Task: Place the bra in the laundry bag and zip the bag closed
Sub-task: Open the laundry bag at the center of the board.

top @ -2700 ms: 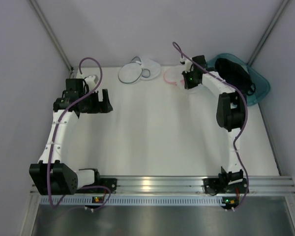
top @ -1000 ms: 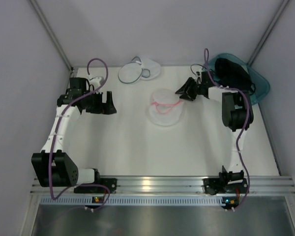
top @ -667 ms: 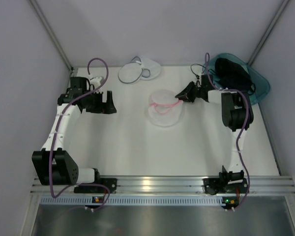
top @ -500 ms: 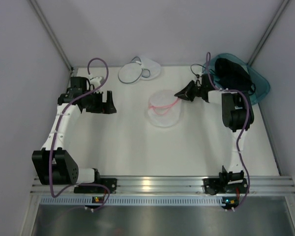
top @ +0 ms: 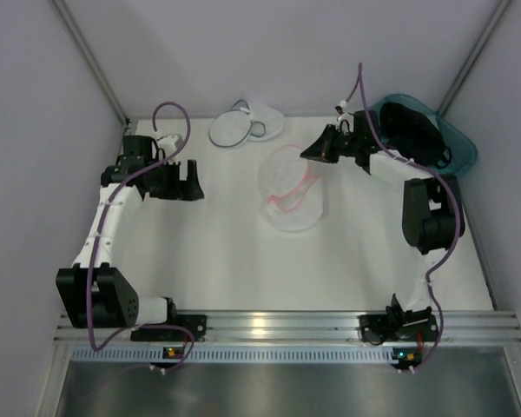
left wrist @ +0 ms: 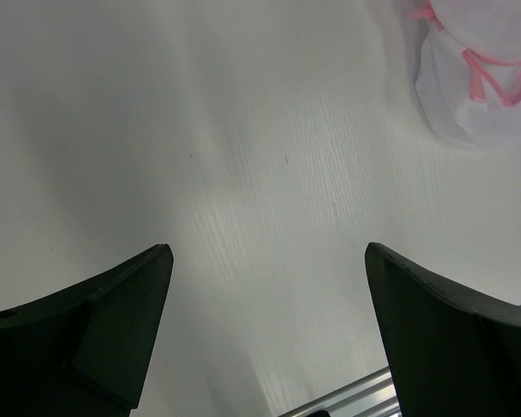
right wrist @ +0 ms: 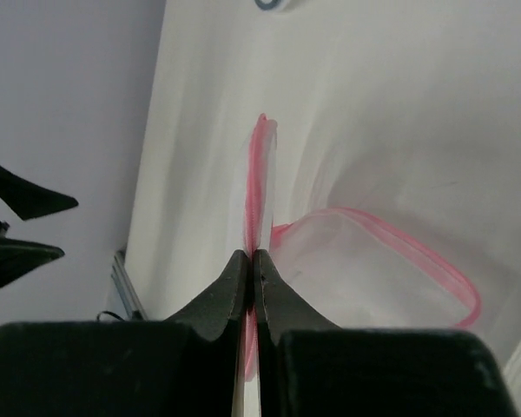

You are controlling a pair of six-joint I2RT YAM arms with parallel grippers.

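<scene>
Two right fingers point(right wrist: 215, 306) pinch the pink-rimmed bag point(top: 292, 201) left of the teal bin point(top: 465, 156) holding the bra point(top: 412, 129); the laundry bag point(top: 230, 132) lies farther left, and left fingers point(left wrist: 113, 321) gape. Lift slowly, lest mesh slips.

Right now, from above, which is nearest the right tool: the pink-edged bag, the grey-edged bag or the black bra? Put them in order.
1. Pink-edged bag, mid-table: the right tool pinches its rim.
2. Grey-edged bag, at the back, to the tool's left.
3. Black bra, in the teal bin at the right back corner.
</scene>
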